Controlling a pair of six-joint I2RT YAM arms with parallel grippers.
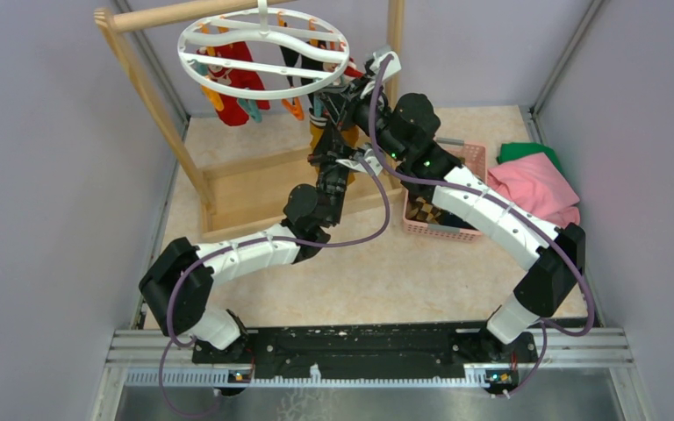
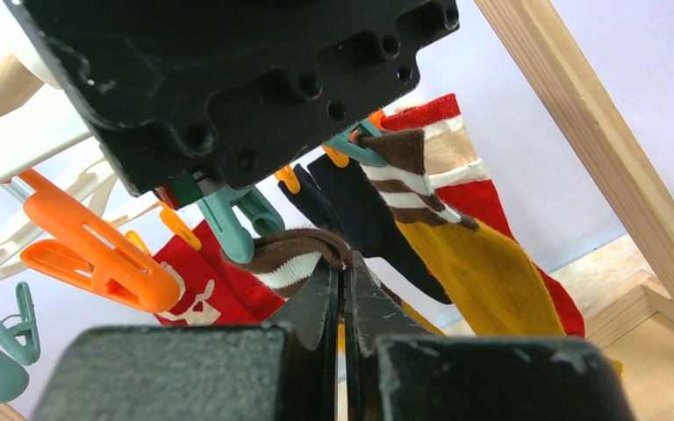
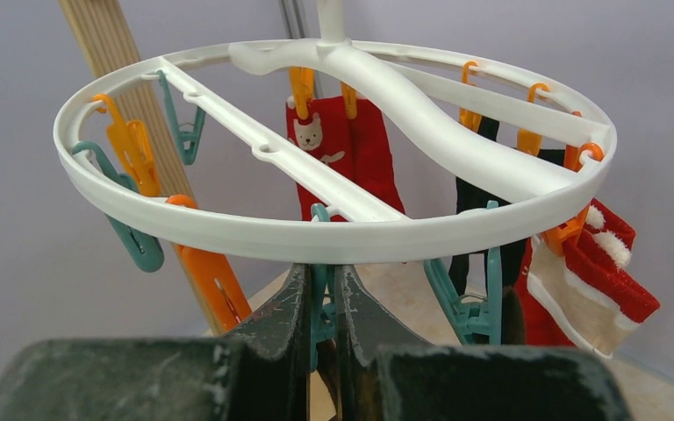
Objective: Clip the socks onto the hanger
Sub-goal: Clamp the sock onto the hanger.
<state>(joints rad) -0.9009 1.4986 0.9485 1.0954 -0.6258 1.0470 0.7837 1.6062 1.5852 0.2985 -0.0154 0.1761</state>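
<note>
1. The hanger point(image 3: 333, 239) hangs from the wooden rack point(image 1: 152, 96) at about 11 o'clock over the bench point(image 1: 386, 272). Both arms are stretched up under its 3 o'clock side.
2. The left hand point(image 2: 344, 279) is clenched on the cuff of a brown-striped sock point(image 2: 294, 259), pinched right at the fingertips and held up among the dangling clips.
3. The right hand point(image 3: 319, 285) is clenched on a teal clip point(image 3: 321, 316) that hangs from the near rim of the ring.
4. From the left wrist, that clip pokes out below the right hand's black body. Its tip sits just at 10 o'clock of the held cuff (whether they touch, I cannot tell).
5. Already clipped up are a pair of red socks point(image 3: 342, 149) with a little cat face towards 9 o'clock of the ring, and a black sock point(image 3: 483, 202) at 1 o'clock. A mustard sock point(image 2: 474, 272) with a brown-and-white cuff hangs close behind the held one.
6. An orange clip point(image 2: 96, 250) hangs free at 9 o'clock in the left wrist view.
7. More socks, argyle among them, lie in the pink basket point(image 1: 478, 162) at 2 o'clock on the bench. A pink cloth point(image 1: 535, 189) and a green cloth point(image 1: 522, 151) lie just beyond it.
</note>
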